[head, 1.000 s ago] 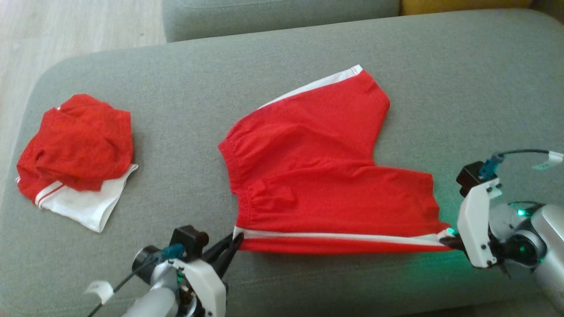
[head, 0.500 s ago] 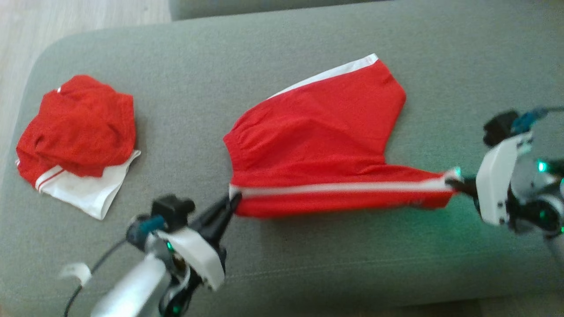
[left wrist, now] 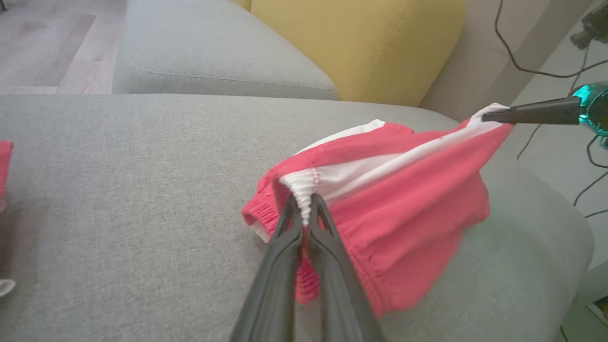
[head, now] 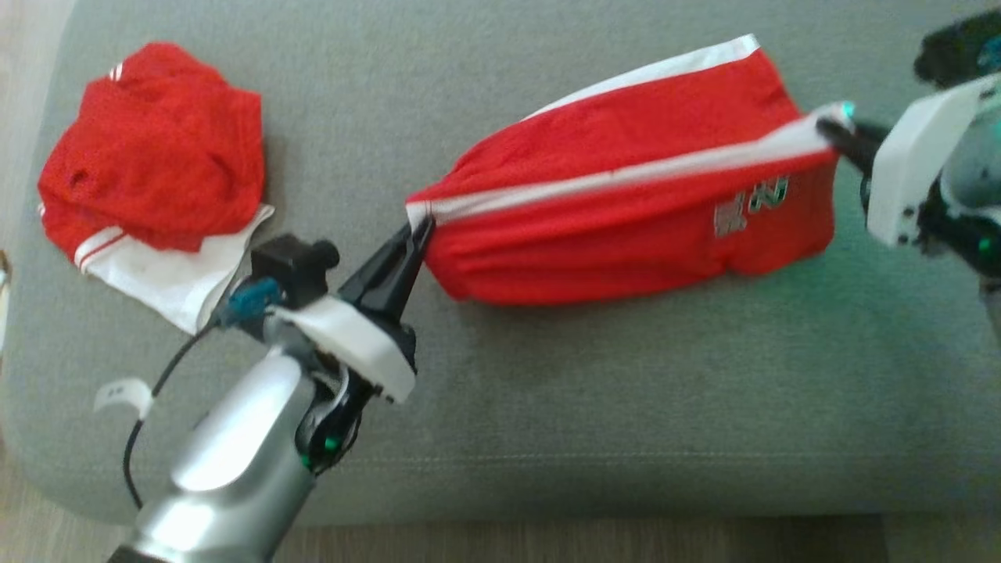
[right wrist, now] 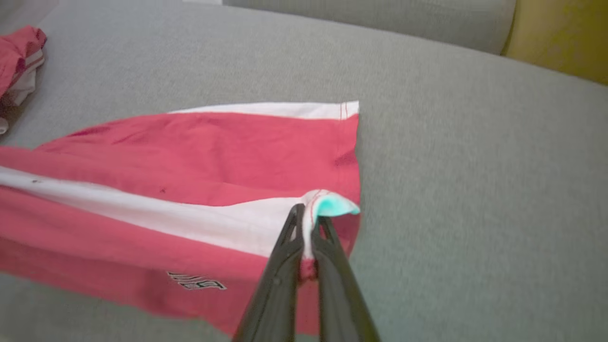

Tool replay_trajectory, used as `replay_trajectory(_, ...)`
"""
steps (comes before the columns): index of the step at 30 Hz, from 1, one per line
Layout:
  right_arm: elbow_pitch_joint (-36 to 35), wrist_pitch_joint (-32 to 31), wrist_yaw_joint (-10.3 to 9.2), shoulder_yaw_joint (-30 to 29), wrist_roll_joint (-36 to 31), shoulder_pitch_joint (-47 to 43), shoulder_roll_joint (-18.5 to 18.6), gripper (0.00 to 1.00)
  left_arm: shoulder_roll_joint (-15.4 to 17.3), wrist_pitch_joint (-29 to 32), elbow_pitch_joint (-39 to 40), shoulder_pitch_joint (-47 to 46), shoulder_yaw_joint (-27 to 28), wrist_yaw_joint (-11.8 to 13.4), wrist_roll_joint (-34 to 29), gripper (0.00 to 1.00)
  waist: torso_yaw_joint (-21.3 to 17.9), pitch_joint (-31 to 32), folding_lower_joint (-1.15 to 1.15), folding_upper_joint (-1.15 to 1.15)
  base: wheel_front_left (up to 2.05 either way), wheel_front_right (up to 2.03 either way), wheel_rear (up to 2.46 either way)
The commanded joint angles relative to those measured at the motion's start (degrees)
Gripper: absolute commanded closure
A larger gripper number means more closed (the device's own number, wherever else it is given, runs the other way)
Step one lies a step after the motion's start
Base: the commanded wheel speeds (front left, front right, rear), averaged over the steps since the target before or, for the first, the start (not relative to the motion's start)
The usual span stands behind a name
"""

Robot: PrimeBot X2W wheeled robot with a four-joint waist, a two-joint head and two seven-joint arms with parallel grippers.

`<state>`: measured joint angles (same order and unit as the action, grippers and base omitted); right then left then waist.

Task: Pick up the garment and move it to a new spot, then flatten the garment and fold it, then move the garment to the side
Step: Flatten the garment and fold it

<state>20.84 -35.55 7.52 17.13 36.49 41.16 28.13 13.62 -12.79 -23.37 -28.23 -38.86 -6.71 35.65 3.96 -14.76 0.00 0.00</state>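
Where garment (head: 626,211) sags — grey sofa seat (head: 626,391).

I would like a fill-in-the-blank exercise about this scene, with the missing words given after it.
The left gripper and the right gripper pinch the red shorts along their ____ stripe. The shorts partly rest on a ____ sofa seat. A crumpled red garment lies to the robot's ____. In the left wrist view, the cushion behind is ____.
Missing words: white; grey; left; yellow.
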Motion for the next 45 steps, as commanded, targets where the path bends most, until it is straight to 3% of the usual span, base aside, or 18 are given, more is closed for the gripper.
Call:
replay_trajectory(1,-0.5,2.2,-0.03,0.4,-1.2,3.3,0.0,1.0,0.5,-0.7,0.2,-3.9,2.6,0.2,0.5,1.0,1.9,-2.9,0.0,0.0,0.0,0.0,0.0)
replay_trajectory(12,10.4,11.0,-0.03,1.9,-4.2,14.2,-1.7,1.0,-4.1,-1.0,-7.3,-13.1,1.1,-0.4,0.9,1.0,4.8,-10.4,0.0,0.0,0.0,0.0,0.0)
replay_trajectory(28,22.1,18.5,-0.03,2.7,-6.1,23.3,-3.1,1.0,-6.6,-2.1,-12.6,-20.9,-2.5,-0.8,1.6,1.0,6.1,-15.5,0.0,0.0,0.0,0.0,0.0)
replay_trajectory(29,22.7,18.7,-0.03,2.7,-5.9,23.6,-3.3,1.0,-6.6,-2.1,-12.8,-21.1,-2.6,-0.8,1.7,0.88,6.1,-15.6,0.0,0.0,0.0,0.0,0.0)
replay_trajectory(30,23.2,18.9,-0.03,2.7,-5.8,23.8,-3.4,0.54,-6.6,-2.1,-13.1,-21.2,-2.4,-0.8,1.6,0.29,6.1,-15.7,0.0,0.0,0.0,0.0,0.0)
replay_trajectory(31,23.9,19.0,-0.03,2.7,-5.6,24.0,-3.6,0.0,-6.6,-2.2,-13.2,-21.3,-2.1,-0.8,1.5,0.0,6.1,-15.7,0.0,0.0,0.0,0.0,0.0)
replay_trajectory(37,26.7,21.6,-0.03,3.5,-5.3,23.8,-4.0,0.0,-6.8,-2.2,-13.4,-20.2,1.3,-0.7,0.3,0.0,5.6,-13.8,0.0,0.0,0.0,0.0,0.0)
replay_trajectory(45,27.3,29.2,-0.03,6.9,-6.3,19.8,-3.2,0.0,-6.2,-2.2,-8.6,-14.3,11.1,1.3,-2.1,0.0,3.5,-7.2,0.0,0.0,0.0,0.0,0.0)
